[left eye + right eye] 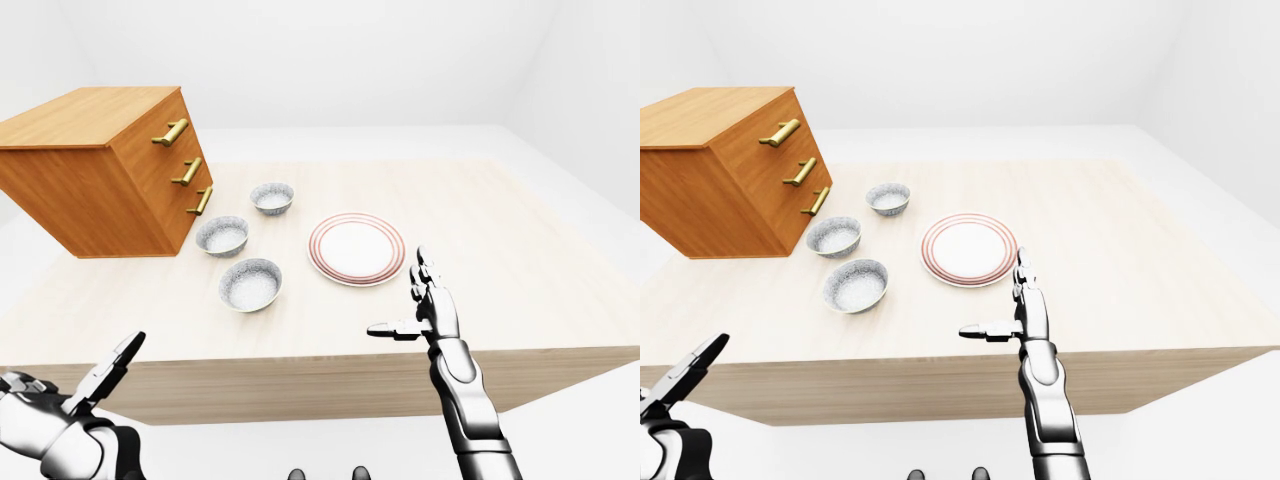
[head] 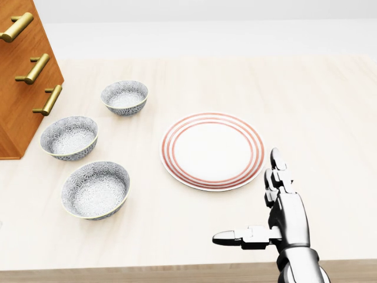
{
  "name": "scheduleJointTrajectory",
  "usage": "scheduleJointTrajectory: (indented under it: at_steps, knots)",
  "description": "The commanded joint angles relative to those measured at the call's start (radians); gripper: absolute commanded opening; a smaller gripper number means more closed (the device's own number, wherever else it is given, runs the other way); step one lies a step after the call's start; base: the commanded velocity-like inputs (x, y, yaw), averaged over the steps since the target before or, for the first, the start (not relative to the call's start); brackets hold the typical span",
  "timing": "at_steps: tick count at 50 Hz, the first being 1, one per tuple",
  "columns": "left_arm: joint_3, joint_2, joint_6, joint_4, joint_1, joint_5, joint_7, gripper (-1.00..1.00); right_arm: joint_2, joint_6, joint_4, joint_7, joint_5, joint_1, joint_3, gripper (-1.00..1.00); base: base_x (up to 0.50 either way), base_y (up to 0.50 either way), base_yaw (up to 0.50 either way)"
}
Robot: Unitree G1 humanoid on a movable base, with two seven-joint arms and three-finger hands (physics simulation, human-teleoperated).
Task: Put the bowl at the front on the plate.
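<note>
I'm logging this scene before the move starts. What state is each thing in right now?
Nearest bowl: upright, empty, on the table.
Middle bowl: upright, empty.
Far bowl: upright, empty.
Plate: flat, nothing on it.
Drawer chest: three drawers closed.
Right hand: open, holding nothing.
Left hand: open, below the table edge.

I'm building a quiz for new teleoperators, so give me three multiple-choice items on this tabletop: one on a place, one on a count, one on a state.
1. In the head view, the plate lies where relative to the bowls?
A. Right
B. Left
C. Underneath

2. How many bowls are on the table?
A. Two
B. Three
C. Four

3. The right hand is:
A. Shut on a bowl
B. Pressed flat on the plate
C. Open, holding nothing

Answers:
1 A, the plate sits right of all bowls.
2 B, the nearest bowl, middle bowl and farthest bowl show.
3 C, its fingers are spread and empty.
</note>
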Motion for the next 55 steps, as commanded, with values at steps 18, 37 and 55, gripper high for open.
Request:
scheduleJointTrajectory:
  at_steps: [18, 37, 55]
  knots:
    - [0.014, -0.012, -0.008, -0.011, 0.013, 0.002, -0.011, 1.0, 0.001, 0.017, -0.01, -0.011, -0.006, 0.002, 0.001, 1.0, 0.0, 0.0, 0.0]
    - [0.021, -0.031, 0.003, -0.05, 0.035, -0.016, -0.089, 1.0, 0.002, 0.024, -0.058, 0.005, -0.021, 0.012, 0.013, 1.0, 0.0, 0.0, 0.0]
    - [0.031, -0.029, 0.003, -0.071, 0.027, -0.02, -0.101, 1.0, -0.009, 0.062, -0.331, 0.052, -0.343, -0.074, 0.108, 1.0, 0.0, 0.0, 0.0]
